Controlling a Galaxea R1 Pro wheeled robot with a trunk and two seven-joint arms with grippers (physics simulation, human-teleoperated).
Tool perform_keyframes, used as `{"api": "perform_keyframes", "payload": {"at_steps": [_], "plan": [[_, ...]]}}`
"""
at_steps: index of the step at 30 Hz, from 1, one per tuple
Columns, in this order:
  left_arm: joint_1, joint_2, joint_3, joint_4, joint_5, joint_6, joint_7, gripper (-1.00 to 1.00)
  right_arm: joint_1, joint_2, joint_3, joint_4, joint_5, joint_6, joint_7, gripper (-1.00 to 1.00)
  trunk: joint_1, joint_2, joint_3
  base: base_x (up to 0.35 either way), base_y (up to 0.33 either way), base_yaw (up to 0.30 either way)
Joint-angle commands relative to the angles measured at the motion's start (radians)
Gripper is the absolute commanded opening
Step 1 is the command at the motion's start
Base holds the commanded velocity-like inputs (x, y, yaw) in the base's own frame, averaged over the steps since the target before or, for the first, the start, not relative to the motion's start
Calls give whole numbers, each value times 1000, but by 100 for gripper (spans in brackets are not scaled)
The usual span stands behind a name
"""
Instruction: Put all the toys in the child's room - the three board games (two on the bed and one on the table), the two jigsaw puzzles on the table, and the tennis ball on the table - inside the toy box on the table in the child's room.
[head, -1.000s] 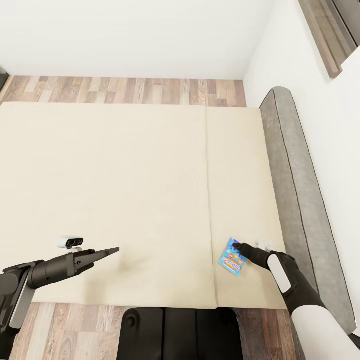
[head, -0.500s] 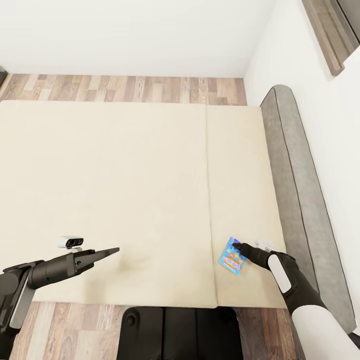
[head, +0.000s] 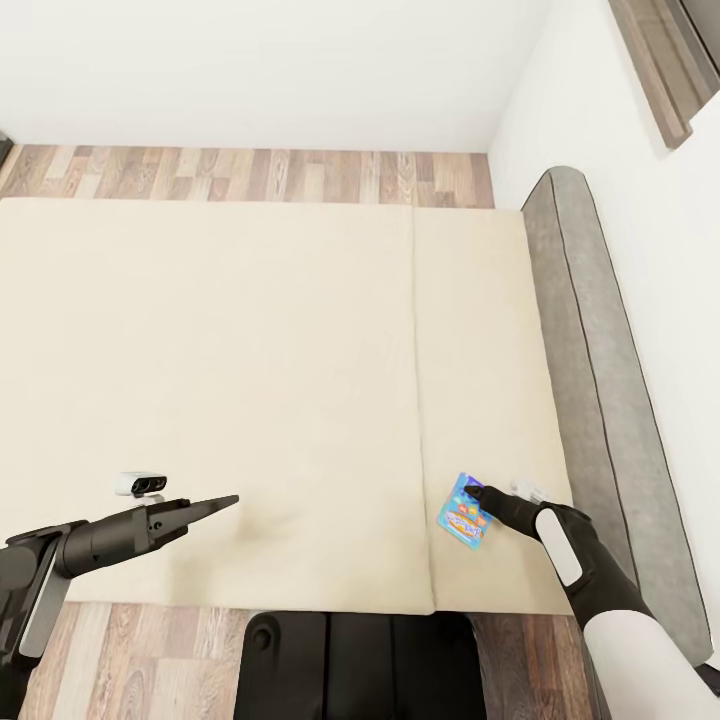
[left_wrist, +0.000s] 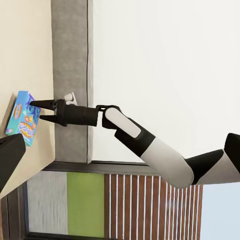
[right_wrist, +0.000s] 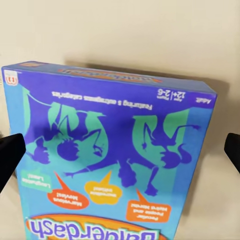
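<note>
A small blue board game (head: 464, 516) with orange print lies flat on the cream bed (head: 250, 350), near its front edge and just right of the seam. My right gripper (head: 477, 495) is open at the box's right side, low over the mattress. In the right wrist view the box (right_wrist: 110, 150) sits between the two fingertips (right_wrist: 10, 157), which stand apart at either side. The left wrist view shows the same gripper (left_wrist: 37, 110) with spread fingers at the box (left_wrist: 22, 117). My left gripper (head: 225, 500) hovers open over the bed's front left, holding nothing.
A grey padded headboard (head: 590, 340) runs along the bed's right side against a white wall. Brown wood-plank floor (head: 250, 175) shows beyond the bed and at its front edge. My dark base (head: 350, 660) stands against the bed's front.
The whole picture has shifted very slightly. Both arms and the blue box keep their places.
</note>
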Motion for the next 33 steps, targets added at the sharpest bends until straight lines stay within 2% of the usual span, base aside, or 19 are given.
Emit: {"api": "perform_keyframes", "payload": {"at_steps": [1, 10, 33], "plan": [[0, 0, 0, 0, -1, 10, -4, 100, 0, 0, -2, -1, 2, 6, 6, 100, 1, -1, -1, 0, 0, 0], [0, 0, 0, 0, -1, 11, -4, 100, 0, 0, -1, -1, 2, 5, 38, 100, 1, -1, -10, 0, 0, 0], [0, 0, 0, 0, -2, 10, -4, 100, 0, -1, -2, -1, 2, 5, 46, 100, 1, -1, -12, 0, 0, 0]]}}
